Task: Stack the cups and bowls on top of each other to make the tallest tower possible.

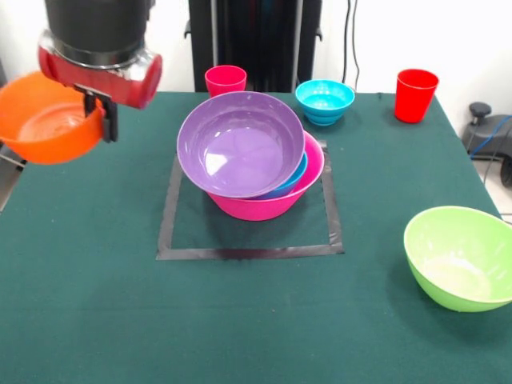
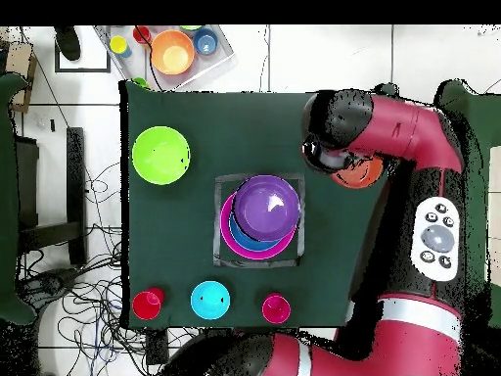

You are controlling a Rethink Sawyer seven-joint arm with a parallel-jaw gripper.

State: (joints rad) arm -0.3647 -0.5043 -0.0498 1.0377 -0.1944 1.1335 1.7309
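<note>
My gripper (image 1: 101, 120) is shut on the rim of the orange bowl (image 1: 44, 120) and holds it above the table's left edge. In the overhead view the arm (image 2: 391, 127) covers most of the orange bowl (image 2: 360, 176). The tower stands inside a black tape square (image 1: 240, 253): the pink bowl (image 1: 272, 206) is the base, with a blue bowl (image 1: 294, 179) in it and the purple bowl (image 1: 240, 144) tilted on top. A small blue bowl (image 1: 324, 100), a pink-red cup (image 1: 226, 80) and a red cup (image 1: 416, 94) stand at the far edge. The lime green bowl (image 1: 460, 256) sits near right. No light green cup shows on the table.
The dark green cloth (image 1: 96, 304) covers the table. In the overhead view a clear tray (image 2: 171, 54) with several small coloured dishes lies beyond the table's top edge. Cables lie on the floor at the right in the front view.
</note>
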